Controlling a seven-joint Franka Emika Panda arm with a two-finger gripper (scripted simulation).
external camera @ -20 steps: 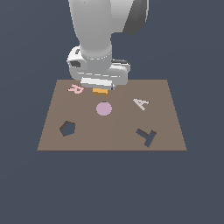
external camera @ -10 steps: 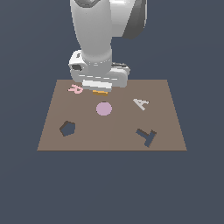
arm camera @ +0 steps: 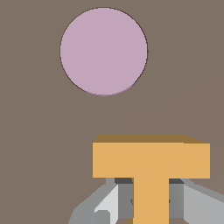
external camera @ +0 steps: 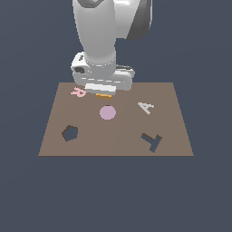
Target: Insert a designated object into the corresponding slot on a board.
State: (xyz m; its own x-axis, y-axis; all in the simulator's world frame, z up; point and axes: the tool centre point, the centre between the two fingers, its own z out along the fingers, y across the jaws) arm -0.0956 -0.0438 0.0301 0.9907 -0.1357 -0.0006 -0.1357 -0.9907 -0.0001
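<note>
Since a second ago the claw [external camera: 103,92] has sunk slightly, clenched on the orange T piece [arm camera: 151,168] above the board's [external camera: 172,118] far edge, well apart from the T slot [external camera: 152,141].

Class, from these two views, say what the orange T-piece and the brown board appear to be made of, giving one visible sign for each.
Orange T-piece: looks like matte plastic or painted wood; flat uniform colour, crisp edges, no gloss. Brown board: matte, possibly wood or fibreboard; even brown without grain or shine. As simulator renders, neither is certain.

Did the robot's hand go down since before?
Yes. The hand has sunk toward the board; less of the orange piece shows beneath it beside the pink R.
</note>
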